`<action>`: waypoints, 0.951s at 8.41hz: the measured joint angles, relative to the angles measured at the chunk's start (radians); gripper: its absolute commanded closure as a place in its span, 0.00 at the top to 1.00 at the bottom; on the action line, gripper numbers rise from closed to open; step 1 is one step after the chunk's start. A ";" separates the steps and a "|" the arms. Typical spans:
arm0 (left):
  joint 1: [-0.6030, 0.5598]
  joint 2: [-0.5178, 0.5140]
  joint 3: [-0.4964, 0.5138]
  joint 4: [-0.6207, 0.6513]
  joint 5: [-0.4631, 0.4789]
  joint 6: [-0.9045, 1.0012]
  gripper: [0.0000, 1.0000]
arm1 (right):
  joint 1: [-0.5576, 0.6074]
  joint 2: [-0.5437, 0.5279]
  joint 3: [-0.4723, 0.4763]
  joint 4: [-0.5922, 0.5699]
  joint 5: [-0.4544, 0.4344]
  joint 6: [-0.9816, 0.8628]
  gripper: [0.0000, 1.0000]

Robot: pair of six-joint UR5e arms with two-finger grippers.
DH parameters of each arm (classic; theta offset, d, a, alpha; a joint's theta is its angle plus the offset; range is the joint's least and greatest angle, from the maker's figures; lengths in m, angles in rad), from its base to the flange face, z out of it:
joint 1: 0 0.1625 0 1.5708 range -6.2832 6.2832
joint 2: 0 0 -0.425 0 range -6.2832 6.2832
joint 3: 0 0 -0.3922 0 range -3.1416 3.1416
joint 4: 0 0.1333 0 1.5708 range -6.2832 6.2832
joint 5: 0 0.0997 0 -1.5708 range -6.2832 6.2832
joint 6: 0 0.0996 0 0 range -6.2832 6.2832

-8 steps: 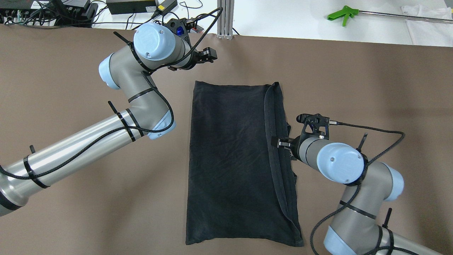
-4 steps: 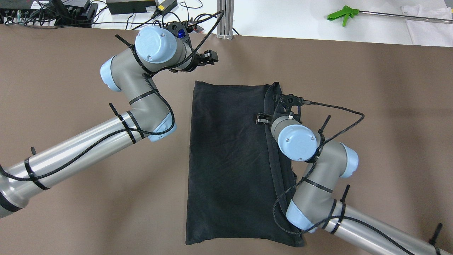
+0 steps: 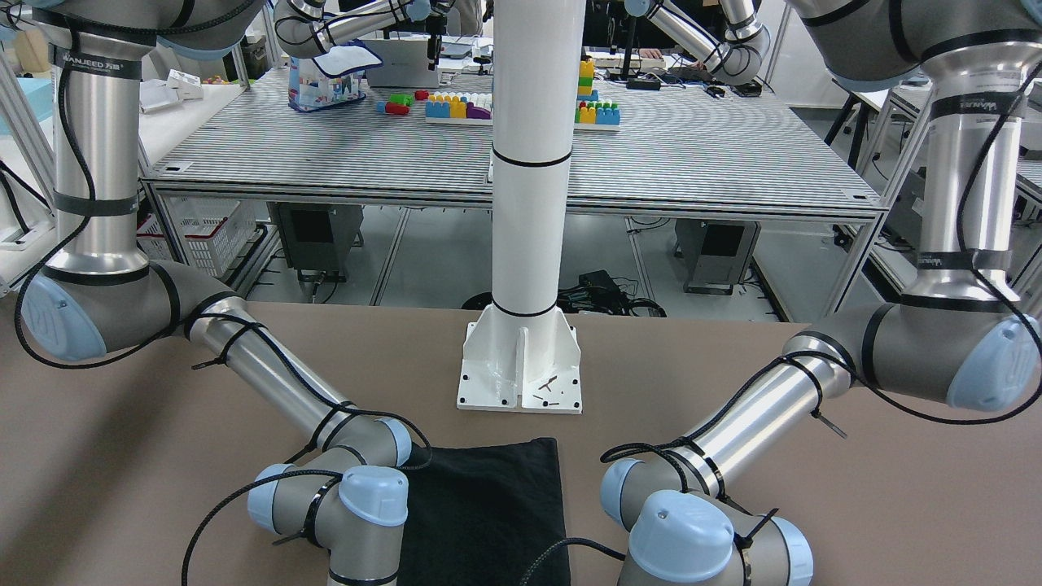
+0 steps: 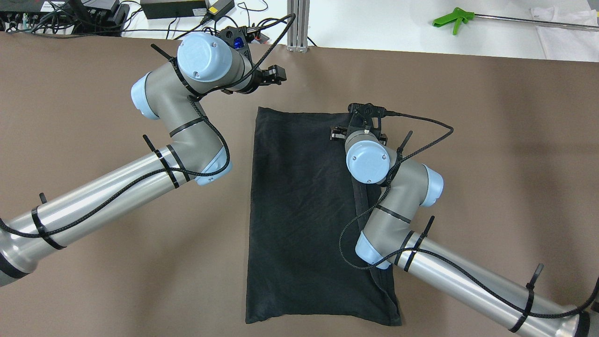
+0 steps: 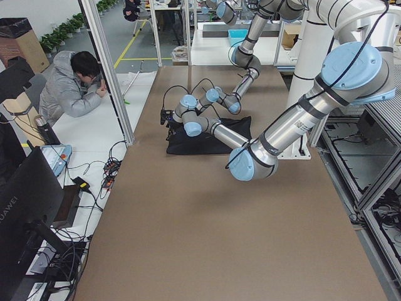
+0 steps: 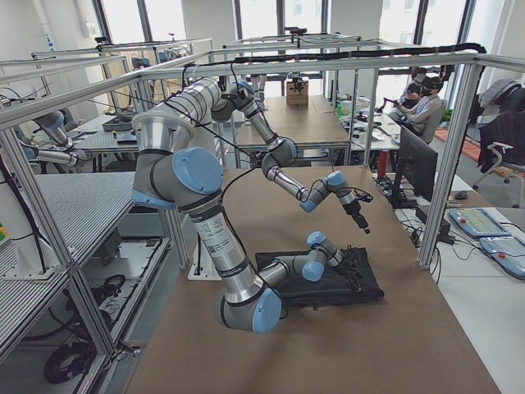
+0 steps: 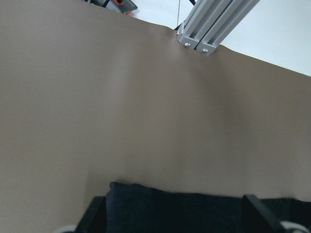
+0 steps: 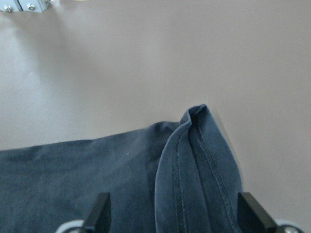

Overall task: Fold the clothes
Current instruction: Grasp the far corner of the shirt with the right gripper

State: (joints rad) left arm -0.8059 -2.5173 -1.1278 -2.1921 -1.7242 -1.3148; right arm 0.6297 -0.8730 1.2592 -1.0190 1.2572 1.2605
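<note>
Garment [image 4: 299, 210] lies flat at frame centre on the surface [image 4: 491, 140], long axis top to bottom, with a folded-in flap along its right edge. Right gripper [image 4: 333, 135] is held over the upper right corner, fingers [image 8: 100, 211] spread, nothing gripped. Left gripper [image 4: 281, 74] is held just beyond the upper left corner, off the cloth, its fingers [image 7: 95, 213] likewise spread. Step judged: approach for the next fold. Next move — upper right corner to be pinched, all layers caught.
</note>
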 measured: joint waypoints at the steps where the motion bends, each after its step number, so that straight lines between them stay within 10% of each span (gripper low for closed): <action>1: 0.000 0.000 0.001 0.001 0.000 0.001 1.00 | 0.010 0.021 -0.040 0.003 -0.002 -0.021 0.72; 4: 0.000 0.000 0.014 0.000 0.000 0.003 1.00 | 0.017 0.084 -0.139 0.003 -0.013 -0.051 0.23; 8: -0.005 0.000 0.028 -0.002 -0.001 0.005 1.00 | 0.034 0.100 -0.161 0.003 -0.015 -0.164 0.13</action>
State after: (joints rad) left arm -0.8109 -2.5178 -1.0999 -2.1943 -1.7250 -1.3101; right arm 0.6637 -0.7731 1.0977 -1.0160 1.2421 1.0965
